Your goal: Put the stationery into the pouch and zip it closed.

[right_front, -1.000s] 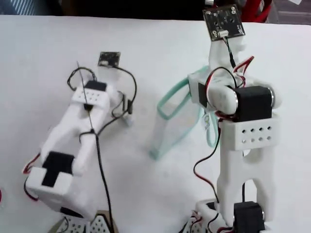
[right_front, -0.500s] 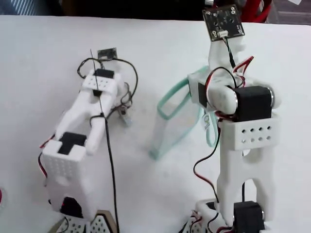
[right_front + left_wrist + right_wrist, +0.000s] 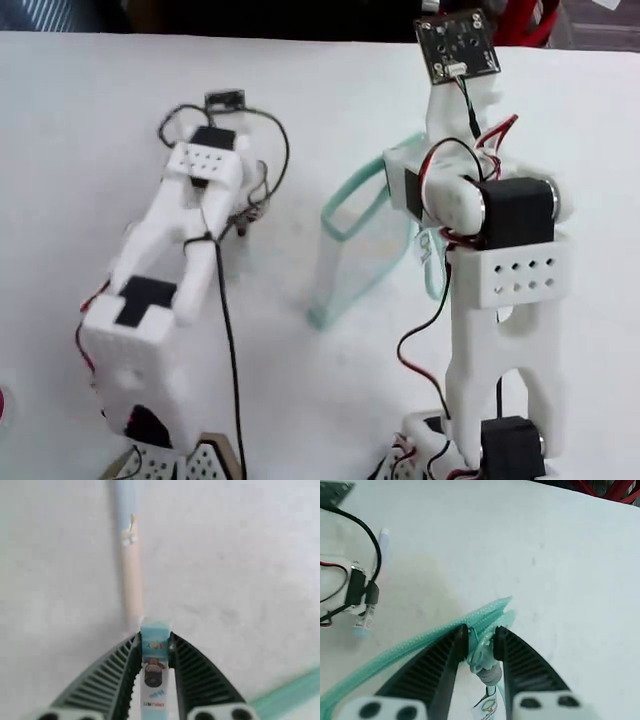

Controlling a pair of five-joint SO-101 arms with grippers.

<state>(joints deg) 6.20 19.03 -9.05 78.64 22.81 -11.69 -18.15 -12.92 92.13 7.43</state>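
Note:
A clear pouch (image 3: 352, 262) with a teal zip edge lies on the white table between the arms. My right gripper (image 3: 480, 632) is shut on the pouch's zip end (image 3: 485, 655), and the teal zip strip (image 3: 420, 640) runs away from it. My left gripper (image 3: 154, 637) is shut on a small white stick with a light blue tip (image 3: 153, 675). In the high view the left gripper (image 3: 245, 212) sits left of the pouch. A beige and light blue pen (image 3: 131, 575) lies on the table just past the left fingertips. A corner of teal zip (image 3: 285, 695) shows nearby.
The table's back edge runs along the top of the high view, with a red object (image 3: 530, 20) behind it. Both arm bases (image 3: 150, 400) stand at the near edge. Bare white table (image 3: 80, 120) lies left of the left arm.
My left arm has swung its wrist toward the back of the table, carrying the held stick slightly back. The right arm and pouch have hardly moved.

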